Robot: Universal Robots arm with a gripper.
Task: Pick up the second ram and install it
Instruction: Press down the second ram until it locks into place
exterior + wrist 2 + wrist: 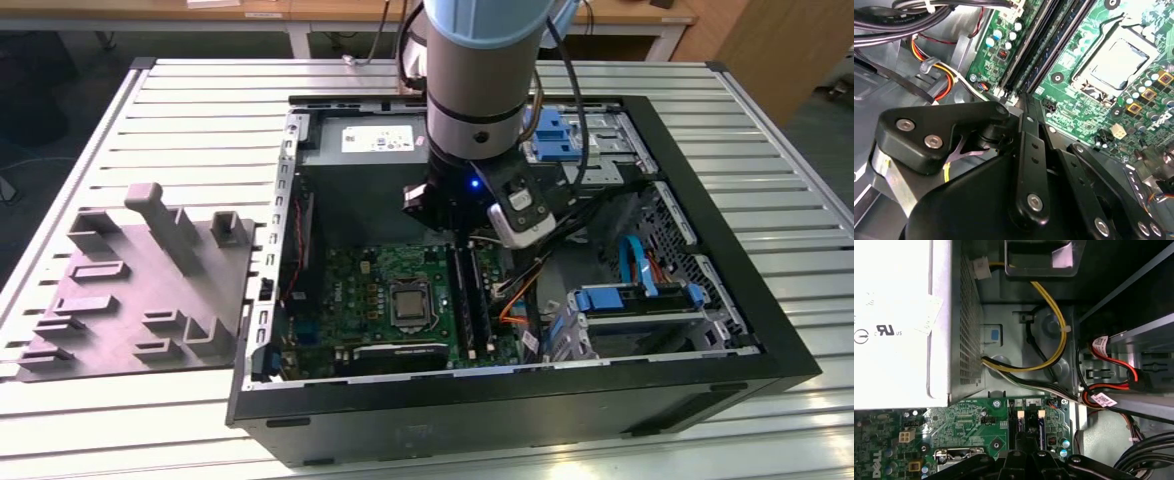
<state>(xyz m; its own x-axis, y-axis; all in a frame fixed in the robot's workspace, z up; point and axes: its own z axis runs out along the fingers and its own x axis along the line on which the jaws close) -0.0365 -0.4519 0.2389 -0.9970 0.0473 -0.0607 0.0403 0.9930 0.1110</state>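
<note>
pincer [463, 238] sits low over the motherboard's [360, 290] memory slots [465, 300], apparently pressing the second ram [1046, 37] into its slot beside the cpu socket [407, 305]; it's fully shut, with nothing clenched.

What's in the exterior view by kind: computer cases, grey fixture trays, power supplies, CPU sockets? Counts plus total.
Computer case: 1
Grey fixture tray: 1
Power supply: 1
CPU socket: 1
Total: 4
</note>
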